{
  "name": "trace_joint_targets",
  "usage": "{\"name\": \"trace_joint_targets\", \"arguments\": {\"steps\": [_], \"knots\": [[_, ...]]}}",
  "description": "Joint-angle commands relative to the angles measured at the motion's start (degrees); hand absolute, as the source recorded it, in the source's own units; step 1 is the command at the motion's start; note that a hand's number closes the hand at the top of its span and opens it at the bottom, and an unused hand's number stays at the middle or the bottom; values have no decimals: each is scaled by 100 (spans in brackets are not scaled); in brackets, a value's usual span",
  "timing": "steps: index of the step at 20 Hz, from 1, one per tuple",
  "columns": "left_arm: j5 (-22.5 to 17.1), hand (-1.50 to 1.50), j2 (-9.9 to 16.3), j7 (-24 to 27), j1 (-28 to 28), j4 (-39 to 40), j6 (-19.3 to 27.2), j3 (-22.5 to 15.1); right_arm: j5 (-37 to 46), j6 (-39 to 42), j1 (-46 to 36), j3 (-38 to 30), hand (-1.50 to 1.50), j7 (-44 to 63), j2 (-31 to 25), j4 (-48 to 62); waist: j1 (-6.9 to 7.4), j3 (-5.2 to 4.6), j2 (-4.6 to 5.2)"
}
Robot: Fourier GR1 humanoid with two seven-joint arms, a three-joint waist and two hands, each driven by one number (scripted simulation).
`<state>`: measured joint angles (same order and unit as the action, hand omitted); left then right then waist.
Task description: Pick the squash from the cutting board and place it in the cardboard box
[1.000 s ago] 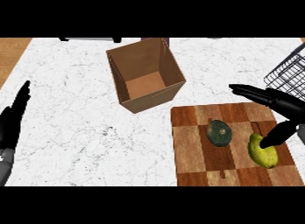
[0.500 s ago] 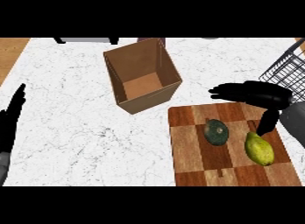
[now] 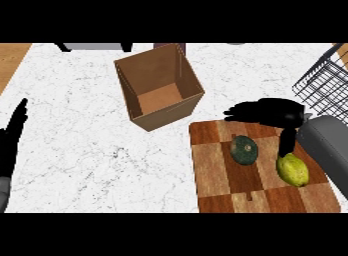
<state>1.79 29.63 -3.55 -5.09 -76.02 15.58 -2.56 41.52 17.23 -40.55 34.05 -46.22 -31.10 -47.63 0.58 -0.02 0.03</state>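
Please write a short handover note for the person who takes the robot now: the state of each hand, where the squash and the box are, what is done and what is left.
Right hand: open, holding nothing, above the far edge of the cutting board, its thumb hanging down toward the yellow-green fruit.
Left hand: open, resting at the left edge of the counter.
Squash: dark green, lies on the board, untouched, left of the fruit.
Cardboard box: open, nothing inside, on the counter beyond the board's left corner.
Done: nothing picked yet.
Left: grasp the squash, lift it, carry it to the box, release it inside.
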Motion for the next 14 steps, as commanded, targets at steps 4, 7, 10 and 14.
{"name": "trace_joint_targets", "arguments": {"steps": [4,7,10,14], "knots": [[159,0,-58,238,202,105,-265,353,601,112,50,-315,-150,-32,354,43,-30,1,-5],[170,0,-111,51,-62,210,-396,445,639,435,321,-424,-150,89,307,-475,-57,0,-12],[415,0,-287,-200,156,-348,-212,238,749,502,408,-383,-150,93,507,-538,-42,2,-17],[325,0,-252,-88,54,-171,-428,439,727,463,322,-472,-150,-509,553,-197,-9,3,0]]}}
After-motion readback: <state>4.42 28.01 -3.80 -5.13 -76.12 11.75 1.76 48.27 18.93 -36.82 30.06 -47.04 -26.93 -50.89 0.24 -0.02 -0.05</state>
